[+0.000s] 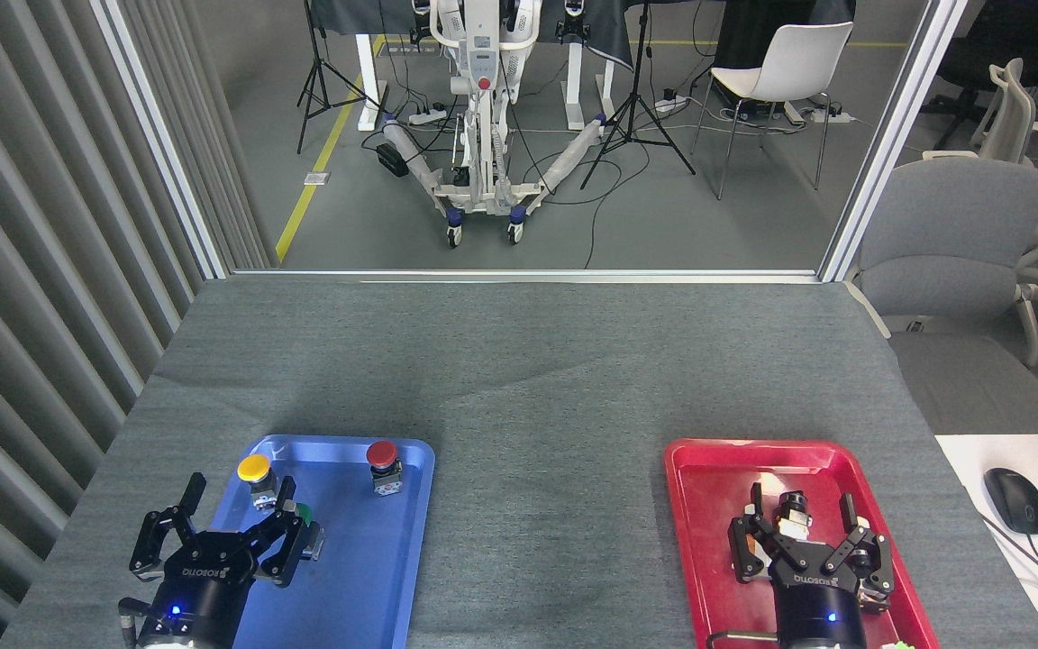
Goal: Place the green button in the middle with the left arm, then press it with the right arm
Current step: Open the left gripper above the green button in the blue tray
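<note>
The first step, fetching the button, is in hand and looks not yet done: the small green-capped push-button on its grey-silver block (pixel 306 526) sits in the blue plastic tray (pixel 375 577), at about five o'clock from the yellow-capped button (pixel 255 471) and eight o'clock from the red-capped button (pixel 383 461). The left black two-finger gripper (pixel 232 516) hangs over the tray's near-left part with its jaws spread, one finger partly covering the green cap, so nothing is gripped. The next move probably calls for closing squarely on the block base, then carrying it toward three o'clock onto the bare grey woven cloth (pixel 546 505) between the trays. The button appears upright, cap up; its long axis cannot be judged. The right black gripper (pixel 807 521) hovers open over the red plastic tray (pixel 708 541).
</note>
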Action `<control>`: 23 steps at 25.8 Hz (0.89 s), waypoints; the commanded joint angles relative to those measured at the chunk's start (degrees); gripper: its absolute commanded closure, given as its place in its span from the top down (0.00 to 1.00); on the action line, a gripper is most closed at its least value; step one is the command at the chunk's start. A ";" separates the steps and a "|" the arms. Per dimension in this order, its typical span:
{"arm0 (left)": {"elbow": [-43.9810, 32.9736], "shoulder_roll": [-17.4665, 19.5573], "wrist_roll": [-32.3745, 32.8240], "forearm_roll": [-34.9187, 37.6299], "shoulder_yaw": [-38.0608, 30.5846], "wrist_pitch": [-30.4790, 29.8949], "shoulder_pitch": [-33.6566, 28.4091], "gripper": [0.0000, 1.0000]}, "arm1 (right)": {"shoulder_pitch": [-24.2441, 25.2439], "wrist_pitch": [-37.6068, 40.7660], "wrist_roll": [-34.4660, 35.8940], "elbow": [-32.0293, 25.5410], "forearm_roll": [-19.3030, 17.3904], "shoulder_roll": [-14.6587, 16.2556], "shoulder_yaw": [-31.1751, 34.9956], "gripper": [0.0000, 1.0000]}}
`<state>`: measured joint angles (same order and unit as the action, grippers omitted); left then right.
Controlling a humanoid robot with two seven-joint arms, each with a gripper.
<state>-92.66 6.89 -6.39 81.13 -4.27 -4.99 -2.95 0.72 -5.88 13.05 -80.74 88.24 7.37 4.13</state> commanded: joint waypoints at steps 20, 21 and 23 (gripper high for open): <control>-0.33 0.14 -2.40 1.49 0.14 0.68 -1.71 1.00 | -0.10 0.00 -0.04 0.05 0.00 -0.34 -0.09 1.00; -0.41 0.14 -2.48 2.37 0.23 0.68 -1.71 1.00 | -0.10 0.00 -0.04 -0.03 0.00 -0.34 -0.09 1.00; -0.33 0.14 -2.48 5.00 0.23 0.59 -1.80 1.00 | -0.19 0.00 -0.04 -0.03 0.00 -0.34 -0.09 1.00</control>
<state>-92.97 7.03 -8.70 83.64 -4.08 -4.28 -4.64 0.66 -5.89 13.27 -80.75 88.24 7.03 4.05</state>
